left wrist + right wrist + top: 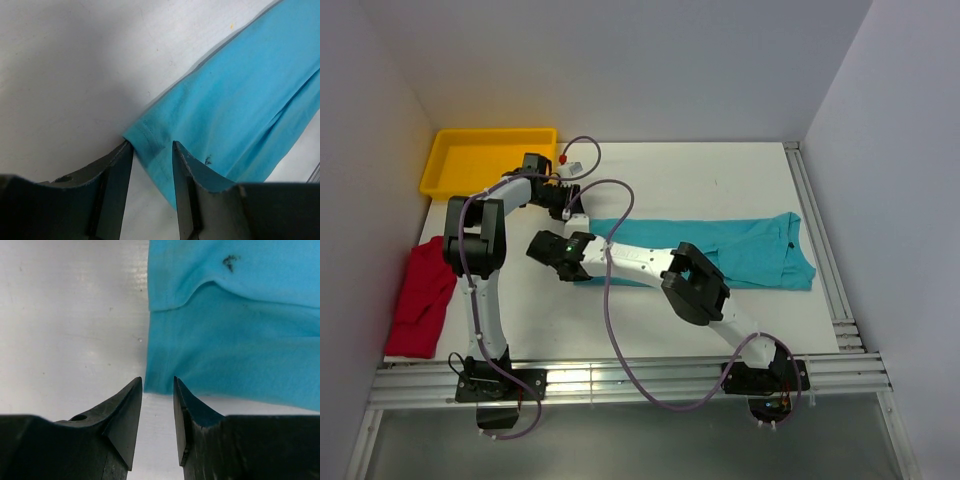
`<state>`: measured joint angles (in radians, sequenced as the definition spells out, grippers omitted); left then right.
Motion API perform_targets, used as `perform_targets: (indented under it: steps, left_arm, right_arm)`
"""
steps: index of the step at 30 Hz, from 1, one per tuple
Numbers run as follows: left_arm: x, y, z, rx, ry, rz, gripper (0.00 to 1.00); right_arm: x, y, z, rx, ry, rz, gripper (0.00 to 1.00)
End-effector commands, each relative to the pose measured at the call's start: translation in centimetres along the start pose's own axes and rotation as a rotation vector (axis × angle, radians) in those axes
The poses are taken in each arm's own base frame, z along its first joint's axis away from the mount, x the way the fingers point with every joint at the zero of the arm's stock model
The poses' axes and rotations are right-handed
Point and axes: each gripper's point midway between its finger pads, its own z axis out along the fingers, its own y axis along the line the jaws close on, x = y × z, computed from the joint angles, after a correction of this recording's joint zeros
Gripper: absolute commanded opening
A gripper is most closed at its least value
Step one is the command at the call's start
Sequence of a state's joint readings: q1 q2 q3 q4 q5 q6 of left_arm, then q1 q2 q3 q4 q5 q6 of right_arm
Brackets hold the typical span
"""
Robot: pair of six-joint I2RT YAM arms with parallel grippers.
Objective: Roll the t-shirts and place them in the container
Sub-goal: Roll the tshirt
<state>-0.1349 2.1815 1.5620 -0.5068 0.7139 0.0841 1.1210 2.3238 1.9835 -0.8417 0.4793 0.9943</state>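
Teal t-shirt lay folded lengthwise across table; red t-shirt bunched at left edge. Left gripper straddled teal hem corner, jaws apart. Right gripper sat at neighbouring corner, jaws narrowly apart, pinching nothing.

The right gripper shows 2 dark fingers at the bottom, parted by a narrow gap. Just beyond their tips lies a corner of the teal t-shirt, folded in 2 layers, with the upper layer's edge curving. A small dark mark sits on the cloth near the top. The white table fills the left.
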Motion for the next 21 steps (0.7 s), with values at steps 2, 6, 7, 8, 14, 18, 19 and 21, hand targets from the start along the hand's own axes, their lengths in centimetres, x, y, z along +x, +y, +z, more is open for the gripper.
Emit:
perform_targets:
  steps: [2, 6, 7, 8, 14, 18, 19, 21]
  left_arm:
    - [1.8, 1.0, 1.3, -0.020, 0.056, -0.026, 0.44]
    - [1.7, 1.2, 1.3, -0.026, 0.055, -0.028, 0.42]
    - [1.8, 1.2, 1.3, -0.027, 0.056, -0.027, 0.42]
    - [1.8, 1.2, 1.3, -0.028, 0.056, -0.025, 0.42]
    - [1.9, 1.3, 1.5, -0.024, 0.063, -0.033, 0.41]
    - [1.9, 1.2, 1.5, -0.023, 0.061, -0.030, 0.43]
    - [1.9, 1.2, 1.4, -0.021, 0.061, -0.027, 0.45]
    - [1.8, 1.0, 1.4, -0.017, 0.058, -0.028, 0.47]
  right_arm:
    - [-0.6, 0.6, -0.8, -0.004, -0.044, 0.002, 0.39]
    - [-0.2, 0.8, -0.3, 0.002, -0.035, -0.013, 0.37]
    - [-0.2, 0.9, -0.3, -0.001, -0.036, -0.014, 0.36]
    - [-0.1, 1.0, -0.1, 0.000, -0.033, -0.019, 0.36]
    - [0.6, 1.0, 0.7, 0.017, -0.018, -0.034, 0.33]
    - [0.8, 1.0, 0.9, 0.023, -0.014, -0.039, 0.33]
    - [0.8, 1.0, 0.9, 0.025, -0.014, -0.038, 0.33]
    - [0.9, 0.8, 0.9, 0.029, -0.010, -0.041, 0.33]
